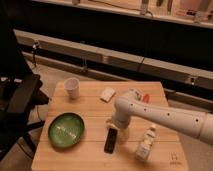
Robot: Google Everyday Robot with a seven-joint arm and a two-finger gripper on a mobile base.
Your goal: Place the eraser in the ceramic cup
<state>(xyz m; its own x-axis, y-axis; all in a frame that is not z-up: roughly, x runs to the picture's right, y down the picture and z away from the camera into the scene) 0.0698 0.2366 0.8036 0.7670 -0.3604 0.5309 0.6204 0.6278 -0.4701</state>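
Tabletop [87,107] of pale wood fills the near middle of the camera view. The ceramic cup [72,88] stands upright at its far left corner. The eraser [107,94], a small white block, lies flat to the right of the cup, near the far edge and apart from it, with bare wood between them. A green plate [66,129] sits near left. The white arm [165,117] reaches in from the right across the table, and its gripper [118,127] points down near the table's middle, nearer than the eraser and not touching it; whether it is open or closed cannot be told. A black flat object [111,140] lies just below the gripper. A small bottle [146,142] stands near right, beside the arm. A dark chair [20,97] stands left of the table.
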